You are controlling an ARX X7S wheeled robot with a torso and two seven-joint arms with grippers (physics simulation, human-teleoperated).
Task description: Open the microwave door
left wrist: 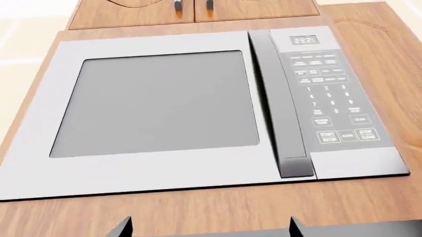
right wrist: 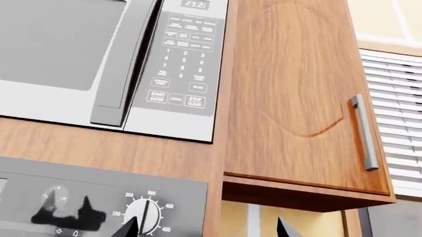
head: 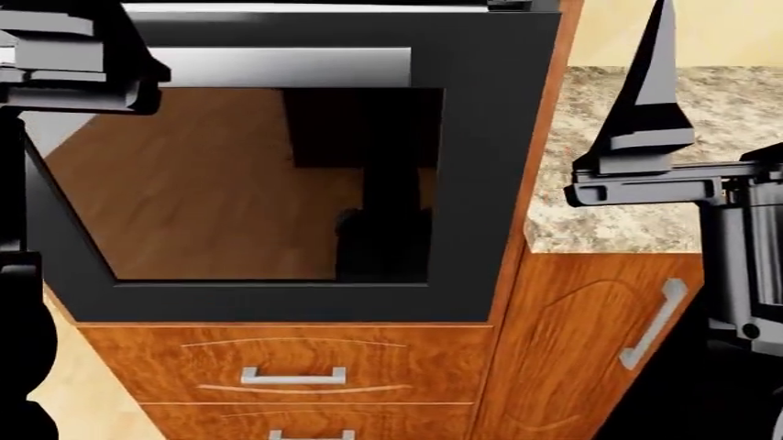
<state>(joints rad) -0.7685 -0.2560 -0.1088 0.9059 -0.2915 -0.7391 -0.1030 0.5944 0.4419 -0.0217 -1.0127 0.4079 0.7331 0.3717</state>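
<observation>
Fingers (left wrist: pixel 120 228) of the left gripper (left wrist: pixel 211 229) show only as two dark tips set well apart, spread with nothing between them, short of the microwave (left wrist: pixel 197 108) and facing its door (left wrist: pixel 155 106). Those of the right gripper (right wrist: pixel 207 228) are likewise spread and bare, hanging below the microwave, in front of an oven dial (right wrist: pixel 146 213) on the control strip under it.

Closed is how the door stands, flush with the front, the microwave itself built into a wooden surround above the oven (head: pixel 293 183). It should handle as a stiff, hinged panel, not heavy, swinging on the edge far from the keypad (left wrist: pixel 329 94). Its glazed window looks smooth and offers no purchase, so I judge the place to take hold is the long bar handle (left wrist: pixel 280 103) between window and keypad. The bar is rigid and smooth, and a grip could slide along it; closing around its middle and pulling straight outward seems safest.

Close beside the handle, the keypad buttons could be pressed by a stray finger. Further past the keypad hangs a cabinet door (right wrist: pixel 297 94) with its own metal pull (right wrist: pixel 364 133). Below the oven sit drawers (head: pixel 293 367), and beside the oven a speckled tabletop (head: pixel 624 202). Nothing blocks the handle.
</observation>
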